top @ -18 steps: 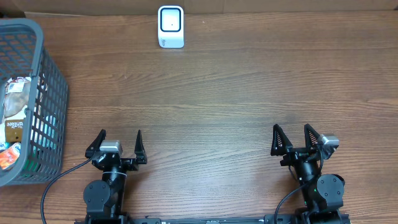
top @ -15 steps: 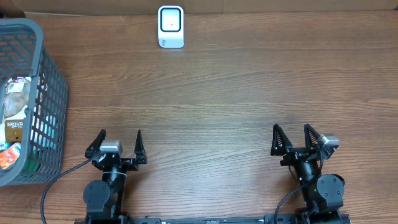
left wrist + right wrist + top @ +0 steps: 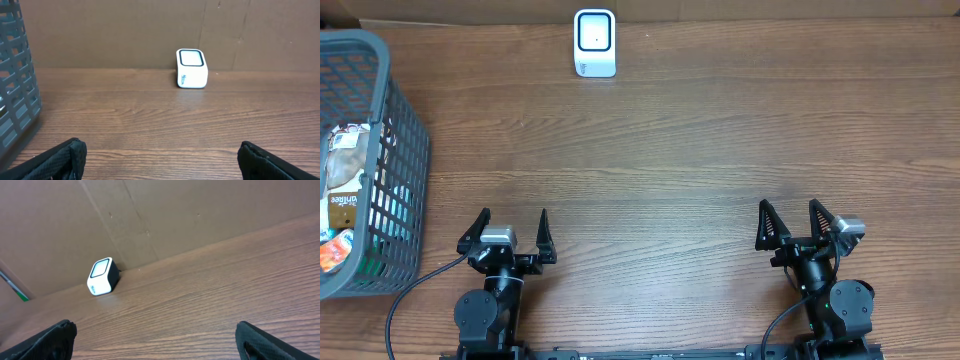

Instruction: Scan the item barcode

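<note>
A white barcode scanner (image 3: 594, 43) with a dark-rimmed window stands at the table's far edge, against the cardboard wall; it also shows as the scanner (image 3: 191, 68) in the left wrist view and the scanner (image 3: 102, 276) in the right wrist view. Packaged items (image 3: 344, 195) lie in a grey basket (image 3: 400, 120) at the left edge. My left gripper (image 3: 511, 225) rests open near the front edge, with nothing between its fingers. Over at the front right, the right gripper (image 3: 789, 218) is open and empty too. No barcode is visible.
A brown cardboard wall (image 3: 125, 30) runs along the table's far side. The basket wall (image 3: 15, 95) rises just left of my left gripper. Bare wooden tabletop (image 3: 670, 160) lies between the grippers and the scanner.
</note>
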